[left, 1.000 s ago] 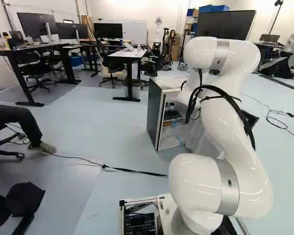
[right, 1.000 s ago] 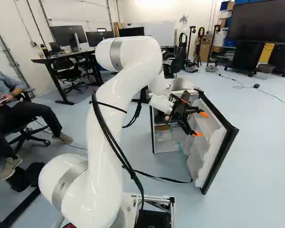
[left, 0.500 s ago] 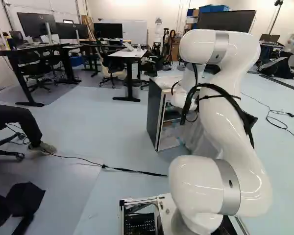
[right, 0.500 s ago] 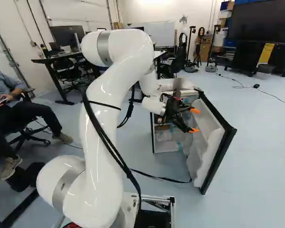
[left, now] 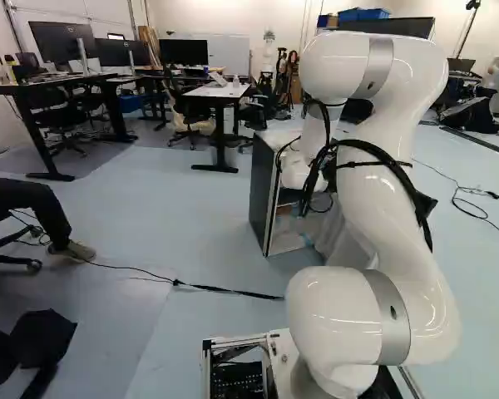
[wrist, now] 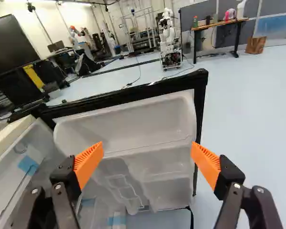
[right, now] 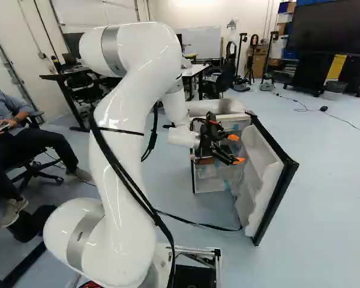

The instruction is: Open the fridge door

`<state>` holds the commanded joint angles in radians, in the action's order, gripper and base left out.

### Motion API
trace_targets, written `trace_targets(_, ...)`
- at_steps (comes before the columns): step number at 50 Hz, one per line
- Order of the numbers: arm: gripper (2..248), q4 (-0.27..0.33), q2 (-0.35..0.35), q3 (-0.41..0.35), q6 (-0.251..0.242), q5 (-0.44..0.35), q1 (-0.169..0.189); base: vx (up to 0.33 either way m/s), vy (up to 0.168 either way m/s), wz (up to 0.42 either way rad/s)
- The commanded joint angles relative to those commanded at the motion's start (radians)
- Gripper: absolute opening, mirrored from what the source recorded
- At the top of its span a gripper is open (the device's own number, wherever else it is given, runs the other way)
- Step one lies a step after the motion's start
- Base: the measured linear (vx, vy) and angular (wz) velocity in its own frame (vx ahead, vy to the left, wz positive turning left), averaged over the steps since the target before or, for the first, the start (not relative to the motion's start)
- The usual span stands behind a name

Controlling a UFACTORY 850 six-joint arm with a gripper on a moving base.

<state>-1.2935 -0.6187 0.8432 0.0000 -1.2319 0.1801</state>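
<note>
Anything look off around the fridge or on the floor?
One thing: a black cable lies across the floor, reaching the lower edge of the open fridge door. Odd spot for it; the door could snag it. No spill or damage visible.

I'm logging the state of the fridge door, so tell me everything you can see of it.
The fridge door stands upright and open, right of the fridge in the right base view. Its edge is black; the white inner side looks like moulded plastic, with shelf-like recesses. The open gripper faces that side without gripping it. The outer face is hidden.
</note>
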Motion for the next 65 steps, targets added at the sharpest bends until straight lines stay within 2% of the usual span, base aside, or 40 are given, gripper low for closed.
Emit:
trace_targets(10, 247, 0.057, 0.023, -0.038, 0.0, 0.0, -0.013, 0.0, 0.0, 0.0)
trace_targets(39, 247, 0.094, 0.045, -0.058, 0.0, 0.008, -0.018, 0.0, 0.0, 0.0)
trace_targets(65, 247, 0.199, 0.12, -0.119, 0.0, 0.039, -0.032, 0.0, 0.0, 0.0)
